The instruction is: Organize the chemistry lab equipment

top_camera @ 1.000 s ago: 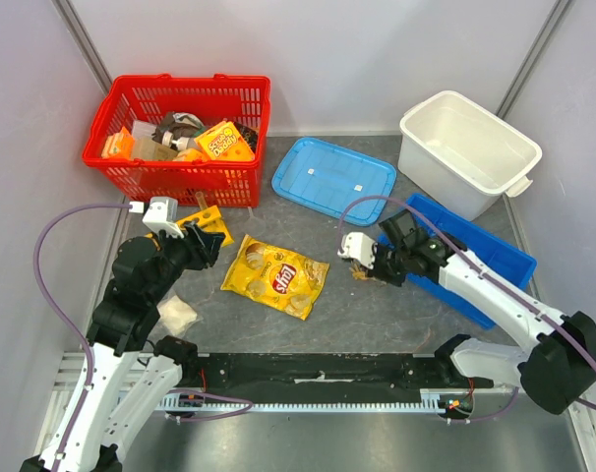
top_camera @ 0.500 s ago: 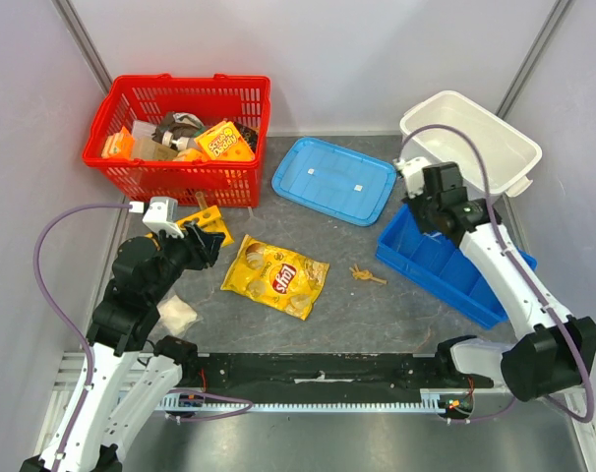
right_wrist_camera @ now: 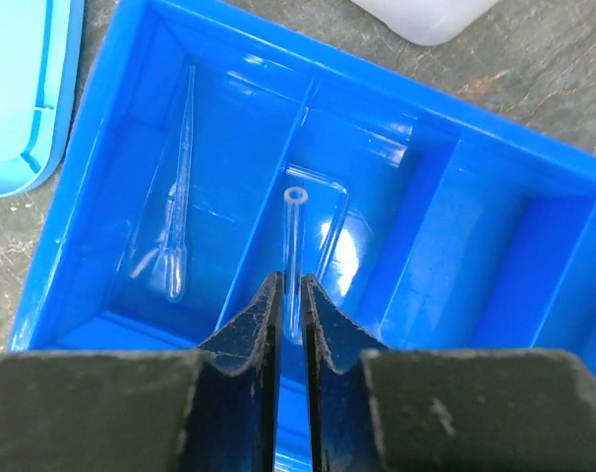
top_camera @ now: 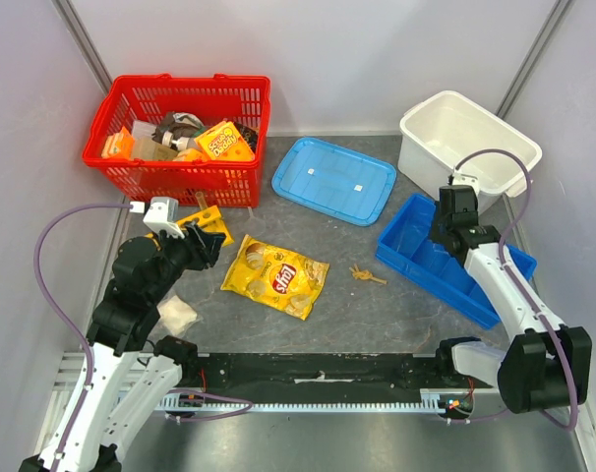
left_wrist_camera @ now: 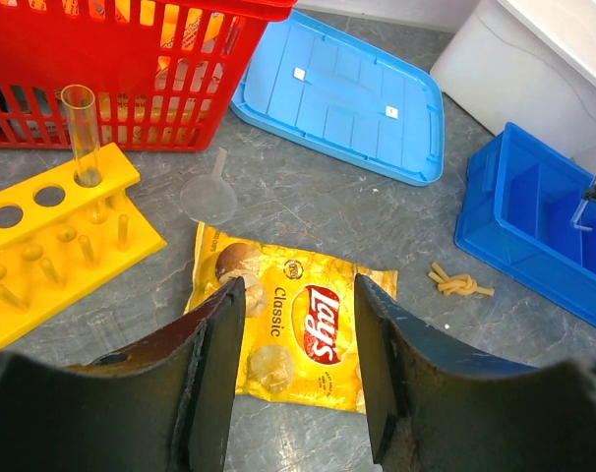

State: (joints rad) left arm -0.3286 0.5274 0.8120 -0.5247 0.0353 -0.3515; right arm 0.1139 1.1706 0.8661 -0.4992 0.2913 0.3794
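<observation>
My right gripper (right_wrist_camera: 293, 285) hangs over the blue divided bin (right_wrist_camera: 82, 197), shut on a clear glass tube (right_wrist_camera: 294, 236) that points down into a middle compartment. A clear pipette (right_wrist_camera: 175, 211) lies in the left compartment, and a bent glass tube (right_wrist_camera: 329, 221) lies beside the held one. From above, the right gripper (top_camera: 453, 221) is over the bin's (top_camera: 495, 295) far end. My left gripper (left_wrist_camera: 298, 295) is open and empty above a chips bag (left_wrist_camera: 298, 329). A yellow tube rack (left_wrist_camera: 52, 231) holds one upright test tube (left_wrist_camera: 80, 133). A clear funnel (left_wrist_camera: 209, 197) lies beside the rack.
A red basket (top_camera: 180, 138) of mixed items stands at the back left, a blue lid (top_camera: 333, 180) behind the centre, and a white tub (top_camera: 468, 147) at the back right. A knotted rubber band (top_camera: 365, 275) lies left of the bin. A white packet (top_camera: 177, 313) lies by the left arm.
The right arm left the knotted rubber band at the table's middle, swung back toward the white tub, then came over the blue bin. The left arm has not moved.
</observation>
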